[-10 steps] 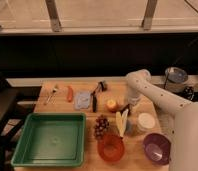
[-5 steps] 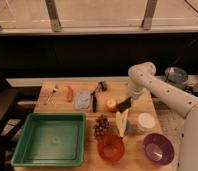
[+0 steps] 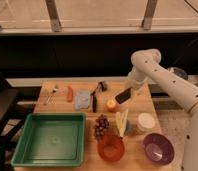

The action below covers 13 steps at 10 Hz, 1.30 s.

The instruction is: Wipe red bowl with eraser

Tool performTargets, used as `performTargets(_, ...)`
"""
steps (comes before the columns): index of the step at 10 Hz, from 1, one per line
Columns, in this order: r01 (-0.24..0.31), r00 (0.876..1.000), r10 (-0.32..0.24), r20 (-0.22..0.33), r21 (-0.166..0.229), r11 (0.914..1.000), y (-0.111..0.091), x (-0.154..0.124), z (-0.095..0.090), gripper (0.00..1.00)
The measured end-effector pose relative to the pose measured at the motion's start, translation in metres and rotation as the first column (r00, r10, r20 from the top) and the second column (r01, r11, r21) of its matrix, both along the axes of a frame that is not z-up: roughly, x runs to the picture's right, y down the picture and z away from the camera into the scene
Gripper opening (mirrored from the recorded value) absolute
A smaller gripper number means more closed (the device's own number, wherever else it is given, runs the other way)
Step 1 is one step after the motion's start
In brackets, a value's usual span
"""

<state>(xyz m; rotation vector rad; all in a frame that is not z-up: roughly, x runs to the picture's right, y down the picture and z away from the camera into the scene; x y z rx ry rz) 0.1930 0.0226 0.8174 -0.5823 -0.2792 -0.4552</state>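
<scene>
1. The round, glossy orange-red plastic bowl (image 3: 111, 148) sits near, centre-right.
2. Farther back, the small dark rectangular eraser (image 3: 122, 96) is tilted, its long axis running near-left to far-right, nearly black face showing.
3. The gripper (image 3: 129, 91) jaws clamp its far-right end.

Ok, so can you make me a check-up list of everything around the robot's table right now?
Surface: wooden table, crowded, no spills seen.
Job's things: red bowl upright near the front edge; eraser tilted, held at the table's back right.
Clutter: green tray, purple bowl, white cup, grapes, orange fruit, blue-grey block, black-handled tool.
Grippers: gripper shut on the eraser, well away from the red bowl.
Cables: nothing seen.
Surroundings: dark wall behind the table, window bars above.
</scene>
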Motion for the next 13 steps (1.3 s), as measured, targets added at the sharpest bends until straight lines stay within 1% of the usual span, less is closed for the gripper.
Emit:
performTargets(1, 0.012, 1.000, -0.012, 0.012, 0.000, 0.9999, 0.000, -0.007, -0.008, 0.00)
performTargets(2, 0.031, 0.999, -0.031, 0.024, -0.003, 0.9995, 0.004, -0.015, -0.019, 0.00)
performTargets(3, 0.050, 0.998, -0.050, 0.024, 0.000, 0.9988, 0.013, -0.021, -0.031, 0.00)
performTargets(5, 0.097, 0.995, -0.097, 0.015, 0.009, 0.9952, 0.035, -0.037, -0.053, 0.00)
performTargets(6, 0.120, 0.993, -0.120, 0.005, 0.011, 0.9927, 0.048, -0.045, -0.066, 0.00)
performTargets(8, 0.137, 0.990, -0.137, -0.023, 0.004, 0.9906, 0.076, -0.053, -0.091, 0.00)
performTargets(10, 0.133, 0.991, -0.133, -0.033, -0.003, 0.9911, 0.087, -0.053, -0.101, 0.00)
performTargets(13, 0.133, 0.991, -0.133, -0.033, -0.001, 0.9911, 0.087, -0.053, -0.101, 0.00)
